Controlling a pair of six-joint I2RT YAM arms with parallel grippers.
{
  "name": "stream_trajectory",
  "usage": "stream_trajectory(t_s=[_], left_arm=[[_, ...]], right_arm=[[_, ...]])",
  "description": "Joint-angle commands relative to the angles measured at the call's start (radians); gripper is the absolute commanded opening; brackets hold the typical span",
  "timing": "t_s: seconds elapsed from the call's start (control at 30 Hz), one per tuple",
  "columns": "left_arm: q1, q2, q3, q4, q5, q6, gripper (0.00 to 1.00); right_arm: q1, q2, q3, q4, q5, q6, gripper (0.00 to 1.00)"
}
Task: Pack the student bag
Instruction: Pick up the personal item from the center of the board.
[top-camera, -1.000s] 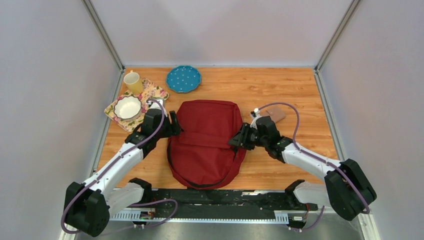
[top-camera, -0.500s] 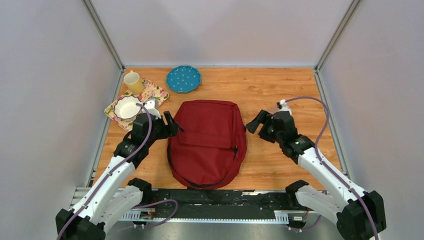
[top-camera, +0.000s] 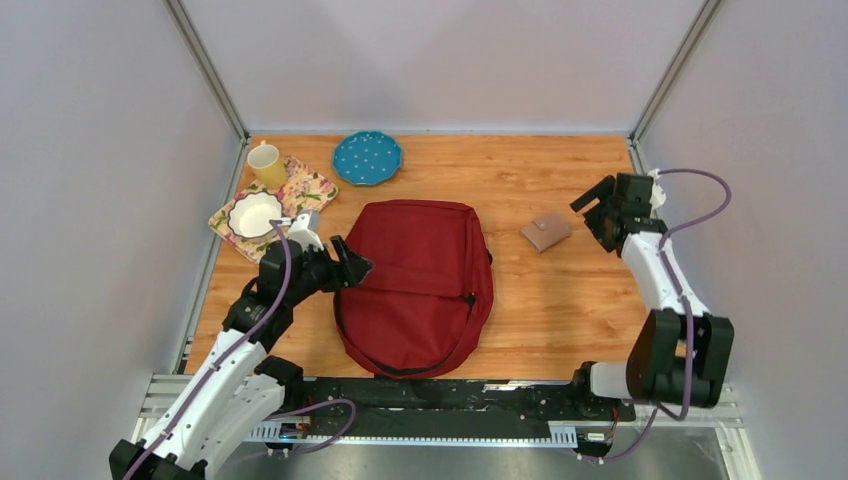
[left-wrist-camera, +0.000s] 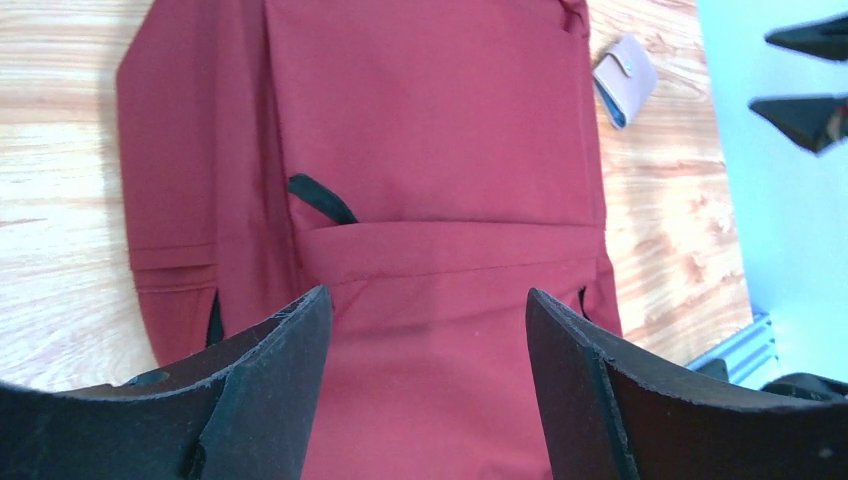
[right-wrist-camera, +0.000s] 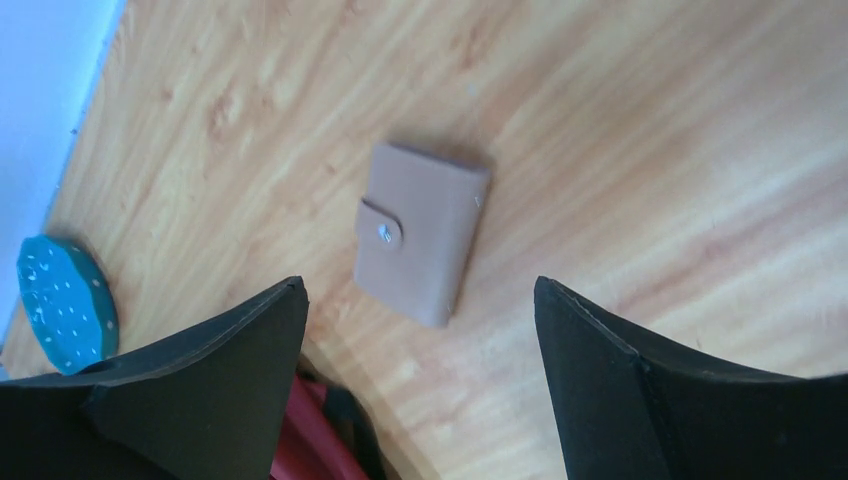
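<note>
Crockery is gathered at the far left corner of the wooden surface (top-camera: 570, 310). A yellow ceramic mug (top-camera: 265, 163) is stood on the far end of a floral patterned mat (top-camera: 312, 186), and a white scalloped bowl (top-camera: 255, 214) is set on the near end of the same mat. A round teal plate with white dots (top-camera: 367, 158) is laid just to the right of the mat, near the back edge.

The left tool (top-camera: 355, 262) is held at the left edge of the large dark red fabric backpack (top-camera: 420, 290). Its jaws are spread wide and nothing is gripped; whether the fabric is touched cannot be told. The backpack is laid flat in the middle of the surface, front pocket upward, with a black strap curved along its near left side.

A small tan leather wallet with a snap tab (top-camera: 546, 232) is laid flat on bare wood near the backpack's far right corner, apart from it. The right tool (top-camera: 597, 212) is held just to the right of the wallet, with its jaws wide apart and empty. In the right wrist view the wallet is seen between the two black fingers, untouched by either.
</note>
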Motion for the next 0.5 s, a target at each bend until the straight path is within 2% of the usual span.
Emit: stream_trajectory(t_s=[0.0,0.03,0.07,0.13,0.23,0.3,0.47], left_arm=[[0.008,-0.028,-0.021,0.059,0.096,-0.044,0.78],[0.008,-0.028,-0.026,0.062,0.106,-0.047,0.79],[0.008,-0.032,-0.03,0.059,0.11,-0.046,0.79],[0.007,-0.037,-0.035,0.058,0.124,-0.043,0.78],[0.008,-0.052,-0.047,0.059,0.127,-0.035,0.79],[0.007,-0.055,-0.052,0.058,0.132,-0.033,0.79],[0.007,-0.055,-0.049,0.056,0.155,-0.021,0.79]], right_arm=[[-0.097,0.194,0.199,0.096,-0.194,-0.199,0.85],[-0.112,0.247,0.245,0.102,-0.286,-0.248,0.83],[-0.123,0.353,0.364,0.064,-0.398,-0.283,0.81],[-0.135,0.451,0.461,0.015,-0.482,-0.369,0.8],[-0.151,0.613,0.567,0.01,-0.609,-0.393,0.78],[-0.151,0.685,0.593,0.017,-0.629,-0.385,0.78],[-0.149,0.738,0.575,0.025,-0.67,-0.383,0.77]])
